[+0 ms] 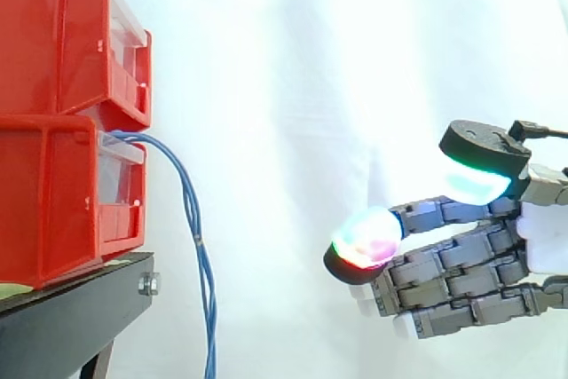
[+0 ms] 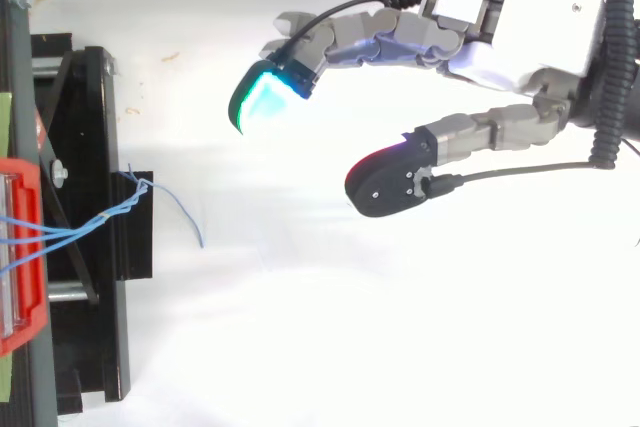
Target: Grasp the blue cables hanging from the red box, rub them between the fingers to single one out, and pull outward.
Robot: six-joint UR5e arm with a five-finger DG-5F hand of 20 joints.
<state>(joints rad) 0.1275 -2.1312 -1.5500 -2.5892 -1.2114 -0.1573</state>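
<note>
Blue cables (image 1: 198, 239) hang from the red box (image 1: 53, 193) — hand (image 2: 530, 32) level, well apart, fingers (image 2: 370, 35) spread wide.

Spread-fingered hand (image 2: 520, 32) well clear of blue cables (image 2: 112, 211) (seemingly twisted)

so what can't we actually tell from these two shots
- Side view: the blue cables run off the bottom edge, lower ends cut off.
- Both views: the strands twist together, too thin to count.
- Side view: their start inside the lower red bin is hidden by its wall.
</note>
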